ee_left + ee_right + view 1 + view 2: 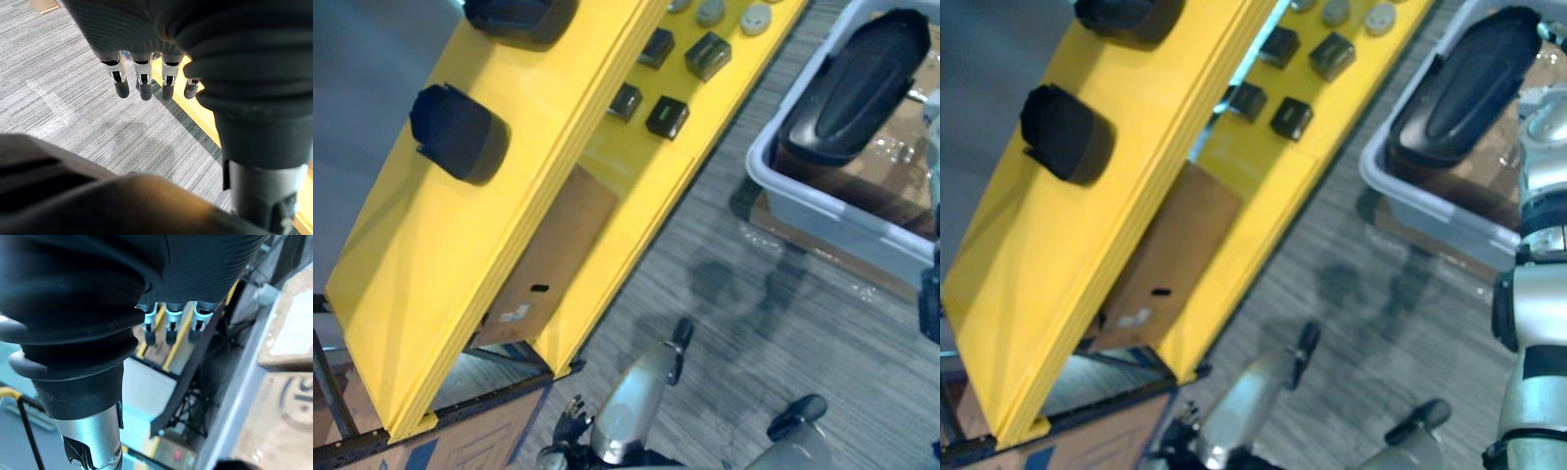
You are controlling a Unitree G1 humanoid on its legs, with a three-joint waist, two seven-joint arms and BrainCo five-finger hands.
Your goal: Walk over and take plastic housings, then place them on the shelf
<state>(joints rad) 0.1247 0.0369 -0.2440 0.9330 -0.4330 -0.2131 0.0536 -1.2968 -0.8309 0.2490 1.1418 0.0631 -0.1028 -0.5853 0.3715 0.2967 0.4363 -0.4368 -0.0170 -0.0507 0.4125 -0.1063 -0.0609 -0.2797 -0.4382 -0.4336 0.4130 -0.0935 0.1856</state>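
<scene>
- A long black plastic housing (857,88) lies slanted in a grey bin (832,220), over on the robot's right side.
- Two smaller black housings sit on the top board of the yellow shelf (411,274). One (458,132) is near the middle of the board. The other (519,20) is farther along it.
- The right hand (171,328) is up near the bin, with a thin dark edge just past it. This hand is open.
- The left hand (144,83) hangs low over the grey carpet (73,122), beside the yellow edge of the shelf. Its fingers point down at a slant, a little apart, and hold nothing.
- Small black boxes (666,117) and grey round pieces (756,18) lie on the lower yellow board.
- A brown cardboard box (548,259) stands under the shelf.
</scene>
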